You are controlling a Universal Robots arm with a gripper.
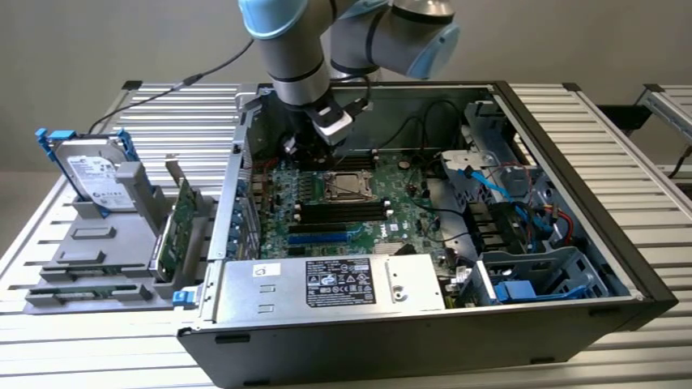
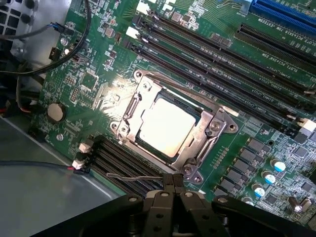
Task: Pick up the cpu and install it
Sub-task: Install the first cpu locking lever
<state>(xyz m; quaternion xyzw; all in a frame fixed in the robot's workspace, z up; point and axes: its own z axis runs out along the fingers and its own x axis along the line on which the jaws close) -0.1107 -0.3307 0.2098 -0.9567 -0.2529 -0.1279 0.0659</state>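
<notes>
The cpu, a flat square chip with a dull silver top, lies inside the motherboard socket with the metal retention frame around it. In the exterior view the cpu sits near the back of the open computer case, just in front of the arm's wrist. My gripper hovers over the socket's edge with its two black fingers pressed together and nothing between them. A thin wire socket lever lies beside the fingertips. In the exterior view the gripper hangs low inside the case, just behind the socket.
Black memory slots run beside the socket. A labelled power supply fills the case's near side. Blue cables and drive bays stand at the exterior view's right. Outside the case, a hard drive and green cards stand in a grey rack.
</notes>
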